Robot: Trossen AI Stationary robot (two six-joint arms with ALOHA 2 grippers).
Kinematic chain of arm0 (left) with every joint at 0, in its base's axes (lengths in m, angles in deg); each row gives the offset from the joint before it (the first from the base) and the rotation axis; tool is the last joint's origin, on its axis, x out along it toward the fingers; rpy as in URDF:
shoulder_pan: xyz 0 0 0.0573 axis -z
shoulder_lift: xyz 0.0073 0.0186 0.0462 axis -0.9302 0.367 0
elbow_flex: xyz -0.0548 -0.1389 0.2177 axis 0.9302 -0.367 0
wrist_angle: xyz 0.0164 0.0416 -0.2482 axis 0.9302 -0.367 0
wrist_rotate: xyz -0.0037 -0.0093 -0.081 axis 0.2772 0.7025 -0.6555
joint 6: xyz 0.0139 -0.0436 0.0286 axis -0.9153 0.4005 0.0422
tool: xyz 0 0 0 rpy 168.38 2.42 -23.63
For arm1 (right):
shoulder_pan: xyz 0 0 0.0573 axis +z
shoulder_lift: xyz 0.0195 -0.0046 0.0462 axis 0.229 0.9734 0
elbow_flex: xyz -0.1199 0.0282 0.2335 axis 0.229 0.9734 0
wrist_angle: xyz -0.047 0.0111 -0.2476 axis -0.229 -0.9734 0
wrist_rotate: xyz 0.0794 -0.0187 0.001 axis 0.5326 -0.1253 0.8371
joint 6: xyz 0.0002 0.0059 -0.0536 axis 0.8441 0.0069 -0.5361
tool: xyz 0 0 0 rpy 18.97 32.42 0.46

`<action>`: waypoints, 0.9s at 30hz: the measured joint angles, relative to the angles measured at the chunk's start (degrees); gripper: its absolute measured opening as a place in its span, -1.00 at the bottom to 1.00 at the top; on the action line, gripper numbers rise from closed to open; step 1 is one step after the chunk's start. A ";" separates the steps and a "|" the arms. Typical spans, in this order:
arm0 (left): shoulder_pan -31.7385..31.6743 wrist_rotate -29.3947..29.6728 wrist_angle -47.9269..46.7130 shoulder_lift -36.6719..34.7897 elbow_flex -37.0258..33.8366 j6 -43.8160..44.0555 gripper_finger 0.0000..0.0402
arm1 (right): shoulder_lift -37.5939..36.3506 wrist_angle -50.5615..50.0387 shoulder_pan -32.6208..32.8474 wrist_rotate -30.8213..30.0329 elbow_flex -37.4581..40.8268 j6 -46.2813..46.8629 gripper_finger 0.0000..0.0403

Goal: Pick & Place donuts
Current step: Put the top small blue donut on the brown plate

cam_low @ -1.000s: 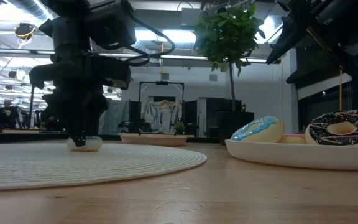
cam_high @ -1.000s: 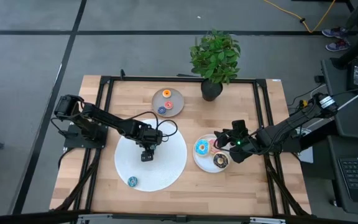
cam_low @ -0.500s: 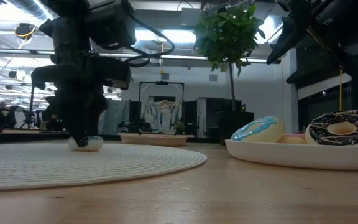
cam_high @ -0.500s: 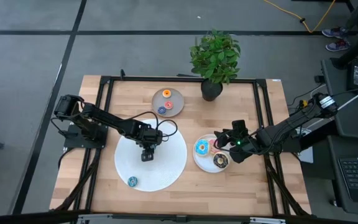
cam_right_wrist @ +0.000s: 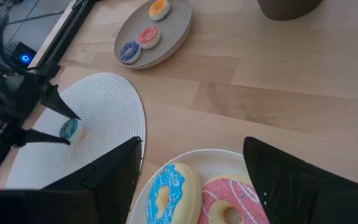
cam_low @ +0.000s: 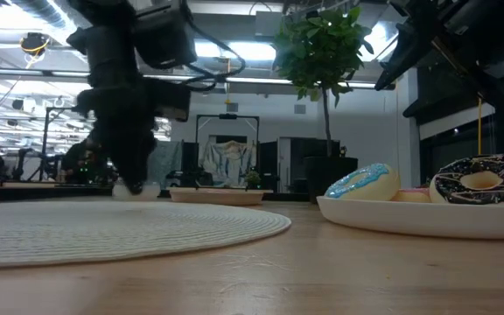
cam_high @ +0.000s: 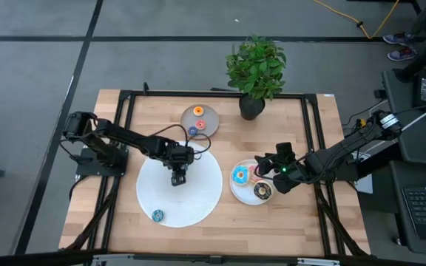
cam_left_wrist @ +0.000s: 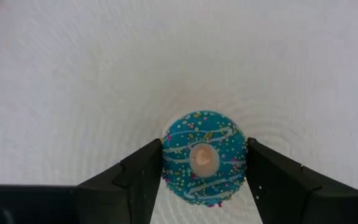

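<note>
Left wrist view: a teal donut (cam_left_wrist: 204, 157) sits clamped between the left gripper (cam_left_wrist: 204, 177), just above the white mat (cam_high: 198, 199). A slack pinch could let it slip and roll. The right gripper (cam_high: 274, 164), jaws apart, waits over the plate (cam_high: 235, 191) of larger donuts.

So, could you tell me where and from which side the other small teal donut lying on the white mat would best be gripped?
Come straight down from above and pinch the teal donut across its outer rim. It lies flat near the edge of the white mat, a small ring with open mat around it, so fingers can likely close on opposite sides. The left gripper holds its twin the same way.
</note>
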 joint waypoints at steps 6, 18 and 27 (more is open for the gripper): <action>-4.71 1.29 0.00 -1.99 3.23 -2.51 0.06 | 0.00 -0.04 -0.01 0.00 0.00 -0.06 0.40; -22.22 2.31 0.47 -2.44 7.14 -8.95 0.07 | 0.00 0.02 0.00 -0.02 0.00 -0.20 0.40; -35.81 -1.14 3.07 -1.51 7.18 -9.26 0.04 | 0.00 0.00 0.00 -0.02 0.00 -0.20 0.40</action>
